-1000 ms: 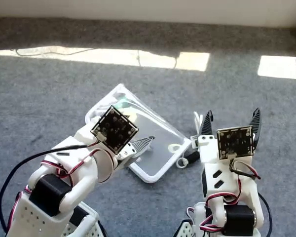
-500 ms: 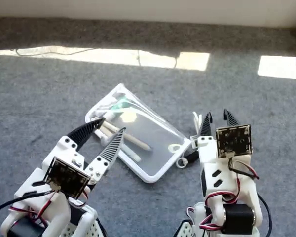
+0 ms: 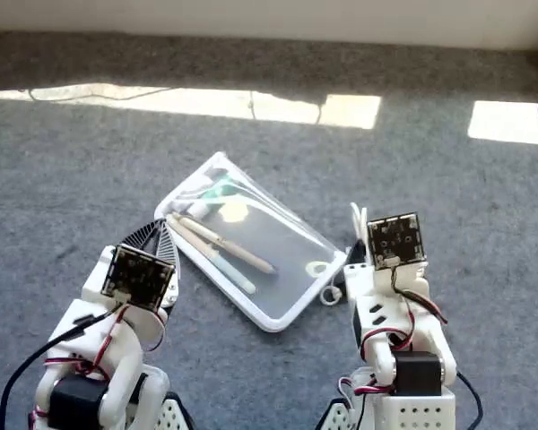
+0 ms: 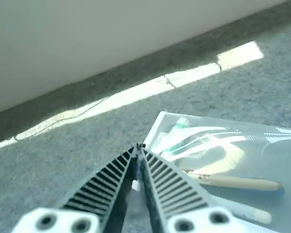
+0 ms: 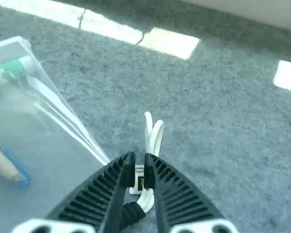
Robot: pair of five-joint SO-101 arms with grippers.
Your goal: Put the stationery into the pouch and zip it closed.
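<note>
Currently the clear pouch (image 3: 278,269) lies flat on the grey carpet (image 3: 90,161), at the centre of the high frame, its long side slanting from upper left to lower right. Stationery is visible through the plastic:
- a wooden pencil (image 3: 229,245)
- a white pen (image 3: 217,258) beside the pencil
- a green-and-white item (image 3: 217,190) at the pouch's upper-left end

Whether the zip is open or closed cannot be told.

Left arm: lower left of the high frame. Left claw (image 3: 164,226) has its two black fingers pressed together, tips meeting, with nothing clearly gripped between them. The tips sit just beside the pouch's upper-left corner; contact with it cannot be told.

Right arm: lower right of the high frame. Right claw (image 5: 139,162) is nearly closed above a white strap (image 5: 153,128), not gripping it, and the strap's loop sticks out past the fingertips. A black cord (image 3: 345,287) with a small white ring runs from under this claw toward the pouch's lower-right corner.

Two bright patches of sunlight (image 3: 341,109) lie across the carpet in the upper part of the high frame, well apart from the pouch.
</note>
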